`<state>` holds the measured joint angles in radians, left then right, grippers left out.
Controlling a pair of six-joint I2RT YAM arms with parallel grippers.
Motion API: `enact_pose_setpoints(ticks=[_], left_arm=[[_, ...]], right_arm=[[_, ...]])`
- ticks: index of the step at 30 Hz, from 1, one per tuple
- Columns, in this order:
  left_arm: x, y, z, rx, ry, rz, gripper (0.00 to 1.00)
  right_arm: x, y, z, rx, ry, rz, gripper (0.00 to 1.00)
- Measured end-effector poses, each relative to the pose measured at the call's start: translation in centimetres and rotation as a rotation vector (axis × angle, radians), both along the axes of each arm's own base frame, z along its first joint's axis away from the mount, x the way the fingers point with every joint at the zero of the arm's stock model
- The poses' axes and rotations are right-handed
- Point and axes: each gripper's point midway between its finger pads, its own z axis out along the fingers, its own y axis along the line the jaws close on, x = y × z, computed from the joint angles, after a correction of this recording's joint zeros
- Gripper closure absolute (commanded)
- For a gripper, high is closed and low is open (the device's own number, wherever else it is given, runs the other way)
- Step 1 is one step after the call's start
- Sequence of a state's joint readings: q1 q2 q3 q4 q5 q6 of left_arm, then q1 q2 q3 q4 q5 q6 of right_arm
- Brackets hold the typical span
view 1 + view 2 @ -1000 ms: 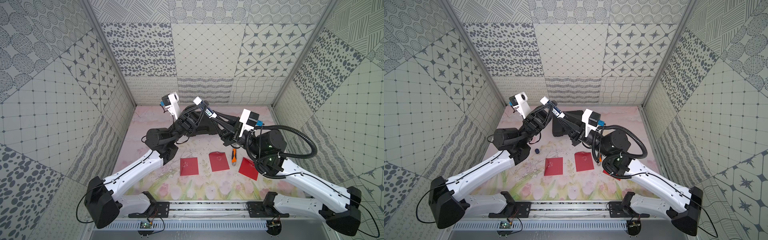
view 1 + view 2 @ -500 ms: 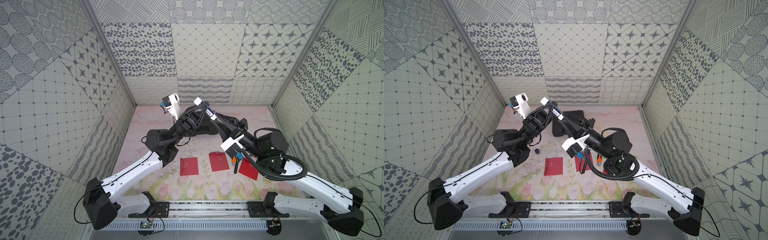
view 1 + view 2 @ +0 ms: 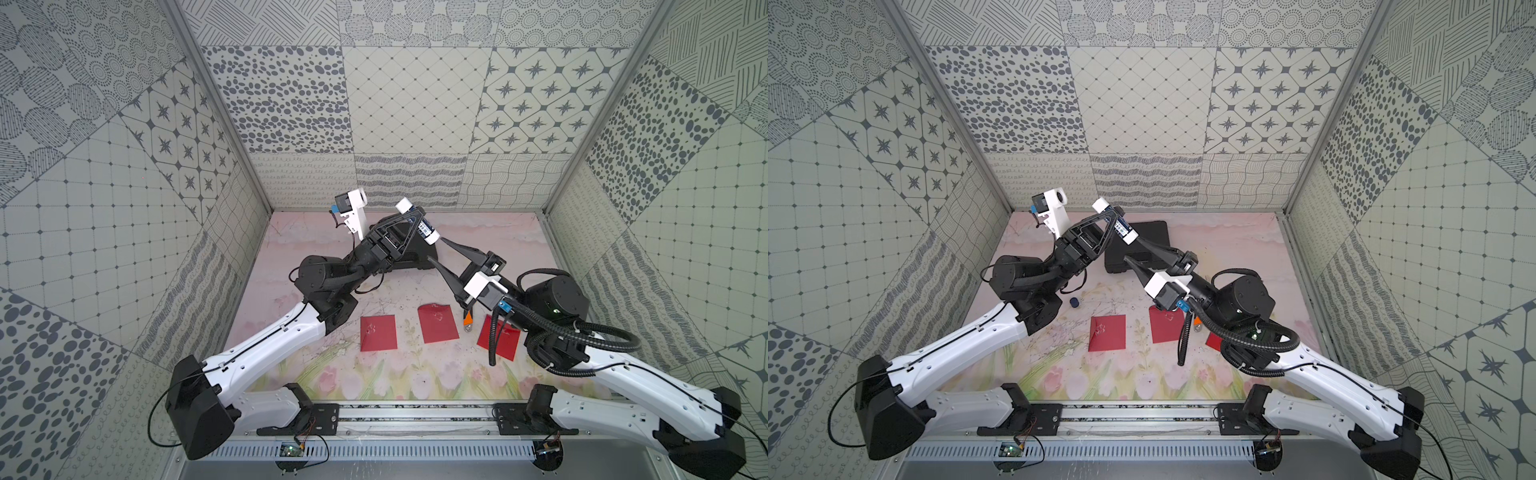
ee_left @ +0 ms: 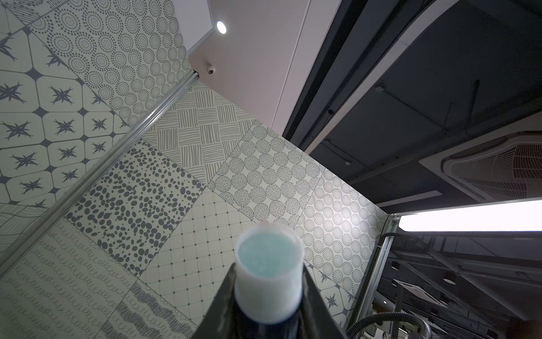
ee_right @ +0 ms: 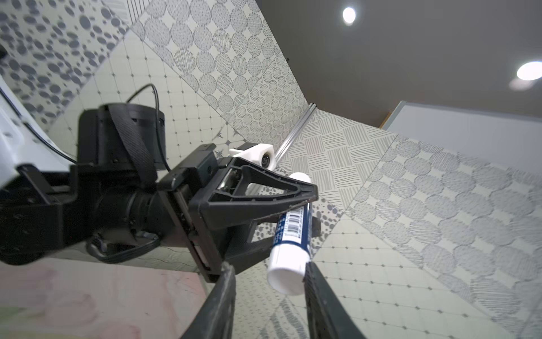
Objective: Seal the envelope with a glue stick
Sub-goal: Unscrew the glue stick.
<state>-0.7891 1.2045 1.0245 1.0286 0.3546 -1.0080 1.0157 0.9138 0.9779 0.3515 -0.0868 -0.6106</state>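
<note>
The left gripper (image 3: 417, 217) is raised above the far middle of the table (image 3: 332, 386), its fingers (image 4: 315, 305) clamped narrow around the dark blue middle of the glue stick (image 3: 424, 227). The stick is held in the air, tilted. Its uncapped end, which the left wrist view shows filled with pale blue glue, points up and to the left. Its white base points down and to the right. The right gripper (image 3: 434, 248) reaches up to that base from the right with its fingers (image 5: 319, 293) partly open. In the right wrist view the base sits between them, right beside one finger and clearly apart from the other; I cannot tell whether it touches the closer one. A small dark blue cap (image 3: 1074, 302) lies on the table just beside the left arm, seen in a top view. Three envelopes lie flat in a row nearer the front: the left red envelope (image 3: 378, 338), the middle red envelope (image 3: 437, 323) and the right red envelope (image 3: 498, 341), the last partly under the right arm. An orange-handled wrench (image 3: 467, 320) lies between the middle and right ones. A black case (image 3: 1142, 245) rests at the far middle, below the two grippers.
</note>
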Motion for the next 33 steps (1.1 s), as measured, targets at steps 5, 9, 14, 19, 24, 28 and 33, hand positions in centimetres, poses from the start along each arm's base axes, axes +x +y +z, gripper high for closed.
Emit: enact_pose_setpoints(ticks=[5,9,14,19,24,28,33], left_arm=[[-0.9,0.0,-0.1,0.057,-0.062,0.021,1.0],[-2.3,-0.1,-0.3,0.121,-0.142,0.022,1.0],[-4.3,-0.2,-0.6,0.194,-0.249,0.002,1.0],[-6.1,-0.2,-1.0,0.249,-0.337,-0.039,1.0],[-7.2,-0.7,-1.4,0.285,-0.393,-0.089,1.0],[-7.4,-1.2,-2.1,0.305,-0.407,-0.125,1.0],[-7.2,-2.0,-2.8,0.326,-0.405,-0.164,1.0]], right_arm=[[-1.9,-0.9,-1.2,0.097,0.265,0.185,0.48],[-2.9,-1.5,-1.8,0.162,0.457,0.3,0.47],[-3.6,-1.8,-1.6,0.212,0.585,0.385,0.46],[-3.9,-1.5,-2.1,0.216,0.669,0.435,0.45],[-4.3,-1.3,-2.1,0.209,0.698,0.469,0.42],[-4.8,-1.4,-1.4,0.214,0.706,0.498,0.38],[-5.3,-1.2,-0.9,0.206,0.687,0.53,0.37]])
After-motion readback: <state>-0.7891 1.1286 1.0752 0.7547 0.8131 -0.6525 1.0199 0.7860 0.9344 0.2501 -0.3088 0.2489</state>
